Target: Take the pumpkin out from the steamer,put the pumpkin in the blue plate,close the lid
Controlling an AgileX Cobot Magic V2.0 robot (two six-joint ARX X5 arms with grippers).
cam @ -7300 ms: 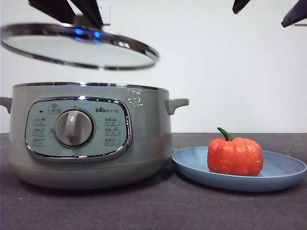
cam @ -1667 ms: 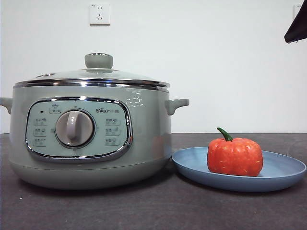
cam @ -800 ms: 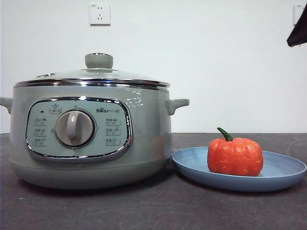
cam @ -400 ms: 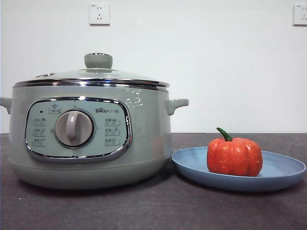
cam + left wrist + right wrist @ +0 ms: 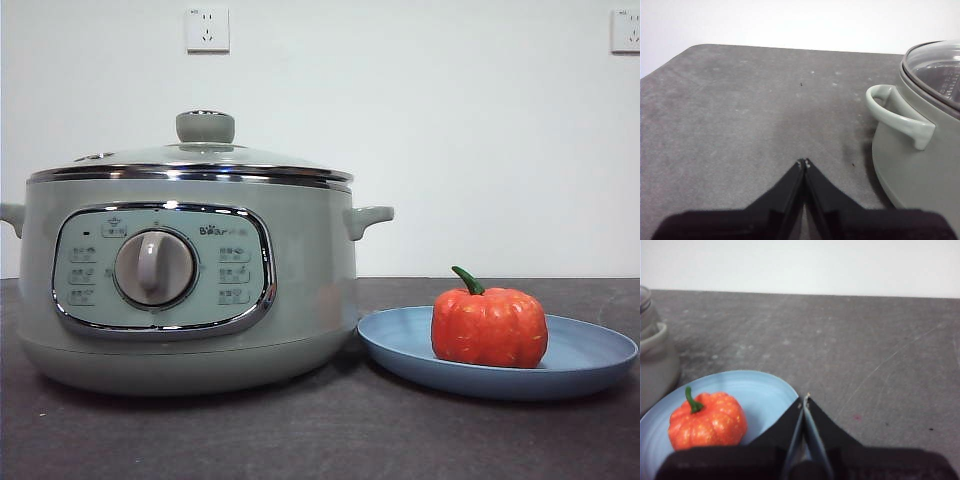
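The sage-green steamer [image 5: 190,285] stands on the left of the table with the glass lid [image 5: 190,160] seated on its rim. The orange pumpkin [image 5: 489,325] rests upright in the blue plate [image 5: 590,355] to the steamer's right. Neither arm shows in the front view. My left gripper [image 5: 803,162] is shut and empty, beside the steamer's [image 5: 920,165] side handle, clear of it. My right gripper [image 5: 804,399] is shut and empty, over the blue plate's [image 5: 767,392] edge, beside the pumpkin [image 5: 707,420] and apart from it.
Two wall sockets [image 5: 207,28] sit on the white wall behind. The dark grey table [image 5: 320,440] runs along the front. The steamer's small handle [image 5: 368,217] sticks out toward the plate.
The lid, earlier held above the steamer, now sits on it. The black arm tip at the top right has withdrawn out of the front view.
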